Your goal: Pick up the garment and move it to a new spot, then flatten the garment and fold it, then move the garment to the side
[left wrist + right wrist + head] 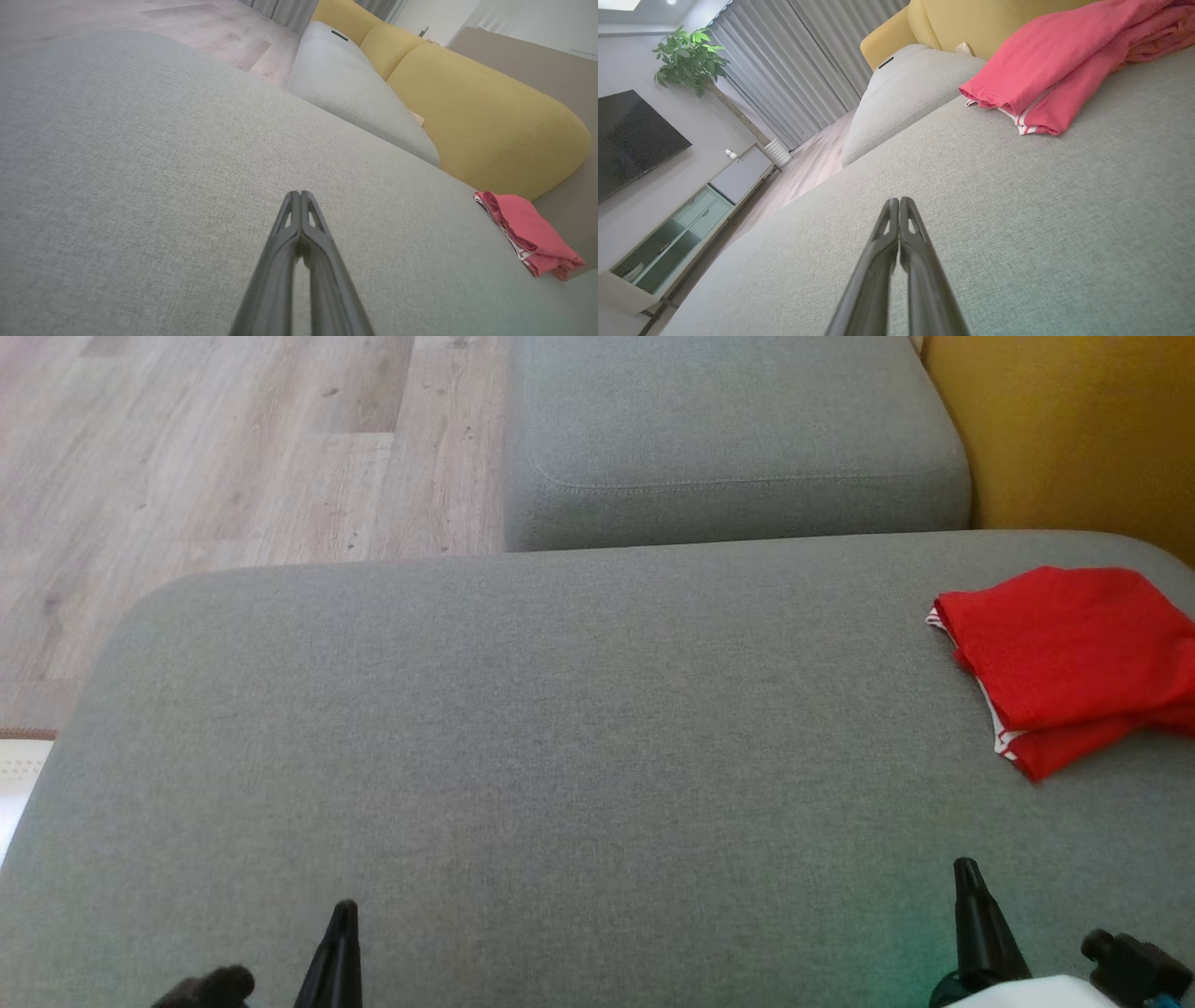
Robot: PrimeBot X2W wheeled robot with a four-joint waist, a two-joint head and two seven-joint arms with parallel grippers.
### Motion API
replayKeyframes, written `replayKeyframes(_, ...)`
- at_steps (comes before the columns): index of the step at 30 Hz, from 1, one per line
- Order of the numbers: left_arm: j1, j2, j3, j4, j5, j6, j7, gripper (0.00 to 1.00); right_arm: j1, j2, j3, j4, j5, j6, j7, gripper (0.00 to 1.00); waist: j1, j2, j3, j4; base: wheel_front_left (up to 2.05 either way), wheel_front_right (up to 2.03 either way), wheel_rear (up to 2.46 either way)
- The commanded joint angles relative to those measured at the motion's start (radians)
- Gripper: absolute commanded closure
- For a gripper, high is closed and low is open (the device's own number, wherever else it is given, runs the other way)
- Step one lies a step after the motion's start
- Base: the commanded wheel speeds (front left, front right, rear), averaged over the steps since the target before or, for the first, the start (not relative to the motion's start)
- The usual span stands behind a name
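Nearest the lens: right gripper (899,203), dark fingers pressed together tip to tip, clamping nothing, low over the grey seat cushion (1017,224). Same for the left gripper (299,196): shut, empty, over bare cushion.

Outward from the right jaws in the head view: red garment (1064,653) at about one o'clock, well apart, lying as a folded bundle near the cushion's right edge, just in front of the yellow backrest (1074,429). From the left jaws, at about two o'clock and much farther off.

White-striped hem edge turned toward the grippers, running roughly eleven to five o'clock. Full long axis hard to judge, with the far side cut off at the frame edge.

Right arm clearly nearer, so probably the one for any pick. Calls for parting the jaws first, then reaching forward and slightly right to that hem edge.
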Motion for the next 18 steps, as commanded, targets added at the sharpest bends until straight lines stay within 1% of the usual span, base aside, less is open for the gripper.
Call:
replayKeyframes(1,-0.055,0.014,0.025,-0.027,-0.026,-0.01,0.002,1.0,-0.062,-0.016,-0.003,-0.03,0.026,0.0,0.007,1.0,0.0,0.0,0.001,-0.001,0.0,0.0,0.0)
replayKeyframes(18,-0.118,0.018,0.062,0.003,-0.239,-0.04,0.045,1.0,-0.107,-0.019,-0.026,-0.027,0.223,0.0,0.053,1.0,0.0,0.0,0.021,-0.012,0.0,0.0,0.0)
